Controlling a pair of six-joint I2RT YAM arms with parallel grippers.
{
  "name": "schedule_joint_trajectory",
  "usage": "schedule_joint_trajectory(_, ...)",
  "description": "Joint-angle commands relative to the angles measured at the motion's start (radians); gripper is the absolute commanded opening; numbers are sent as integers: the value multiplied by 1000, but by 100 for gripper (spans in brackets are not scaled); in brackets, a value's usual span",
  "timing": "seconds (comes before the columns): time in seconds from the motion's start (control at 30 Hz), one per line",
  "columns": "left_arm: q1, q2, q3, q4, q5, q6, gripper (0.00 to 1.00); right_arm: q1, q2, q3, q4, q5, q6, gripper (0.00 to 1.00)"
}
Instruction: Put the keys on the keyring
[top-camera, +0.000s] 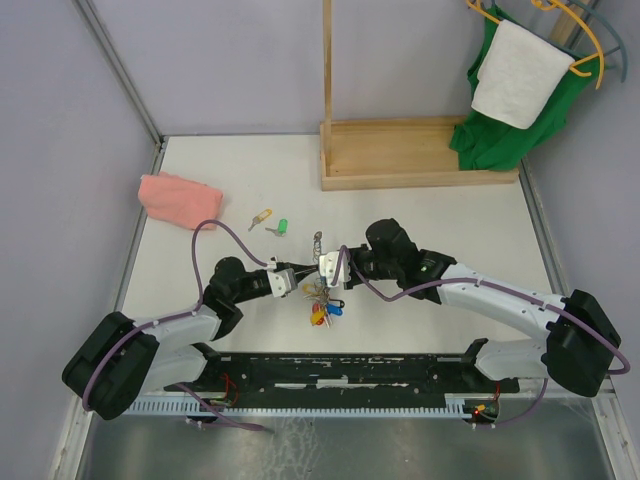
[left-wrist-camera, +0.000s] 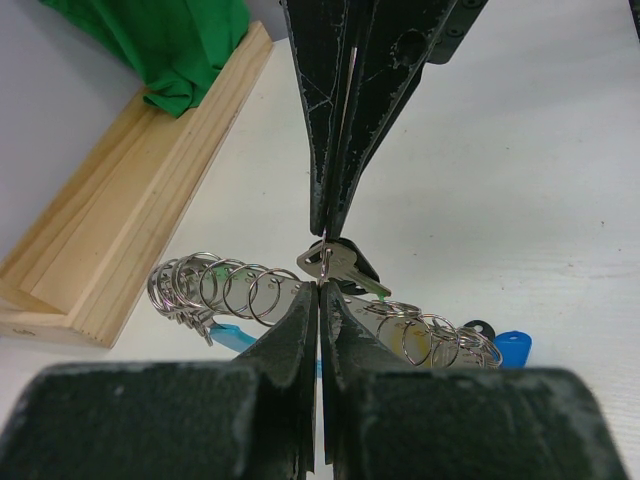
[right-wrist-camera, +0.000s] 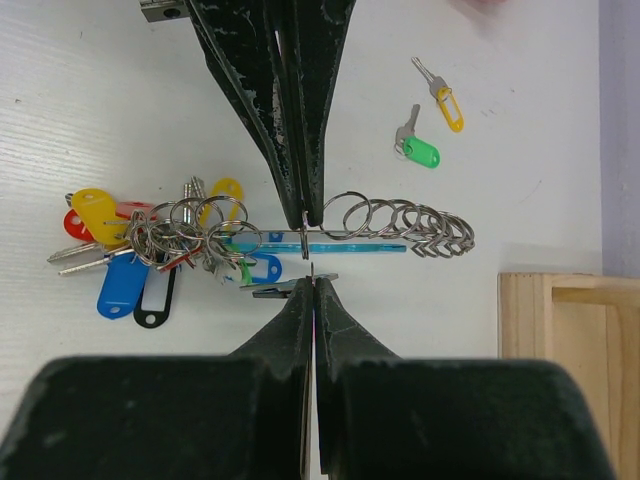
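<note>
The keyring (top-camera: 322, 298) lies at mid table, a thin wire strung with small rings (right-wrist-camera: 400, 222) and a bunch of coloured-tagged keys (right-wrist-camera: 120, 250) at one end. My left gripper (right-wrist-camera: 308, 218) is shut on a small metal ring above the keyring. My right gripper (right-wrist-camera: 313, 282) faces it tip to tip and is shut on the same ring, with a silver key (left-wrist-camera: 345, 262) with a black head beneath it. Two loose keys lie farther back, one with a yellow tag (top-camera: 260, 217) and one with a green tag (top-camera: 281, 227).
A pink cloth (top-camera: 178, 198) lies at the back left. A wooden stand base (top-camera: 420, 155) sits at the back right, with a green garment (top-camera: 500, 140) and a white towel (top-camera: 520, 75) hanging over it. Walls close in left and right.
</note>
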Motion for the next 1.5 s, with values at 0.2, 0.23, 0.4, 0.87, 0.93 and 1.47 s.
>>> schedule_joint_trajectory(0.2, -3, -18, 12, 80, 20, -9, 3, 5, -21, 9, 11, -27, 22, 1)
schedule_joint_trajectory(0.23, -4, -18, 12, 80, 20, -10, 3, 5, -22, 11, 10, -31, 23, 1)
schedule_joint_trajectory(0.4, -4, -18, 13, 79, 23, -11, 3, 5, -19, 10, 25, -42, 31, 1)
schedule_joint_trajectory(0.87, -4, -18, 15, 79, 32, -17, 3, 5, -21, 3, 52, -47, 48, 1)
schedule_joint_trajectory(0.93, -4, -18, 15, 79, 36, -17, 3, 5, -19, -1, 66, -54, 52, 1)
schedule_joint_trajectory(1.47, -4, -15, 21, 72, 66, -30, 3, 4, -35, -24, 131, -104, 64, 1)
